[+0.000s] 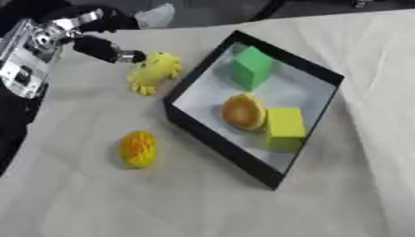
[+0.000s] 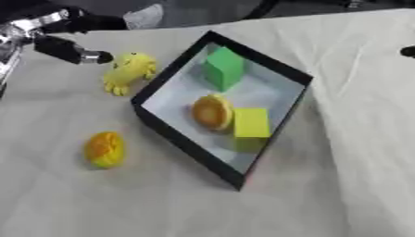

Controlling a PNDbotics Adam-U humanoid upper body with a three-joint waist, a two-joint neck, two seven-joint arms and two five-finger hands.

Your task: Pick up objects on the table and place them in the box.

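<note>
A yellow toy with small legs (image 1: 154, 71) lies on the cloth just left of the black box (image 1: 212, 135). My left hand (image 1: 91, 44) comes in from the upper left, open, fingers spread. One dark fingertip is just short of the toy and another finger is raised above it. A yellow-orange oval object (image 1: 138, 148) lies alone nearer to me, left of the box. Inside the box are a green block (image 1: 251, 67), a round tan bun-like piece (image 1: 243, 111) and a yellow block (image 1: 285, 127). A dark tip (image 2: 408, 52) at the right edge may be my right hand.
The pale cloth-covered table (image 1: 122, 203) stretches in front of and to the right of the box. The box sits askew, with one corner pointing toward me. A pale shape (image 1: 155, 15) lies beyond the table's far edge.
</note>
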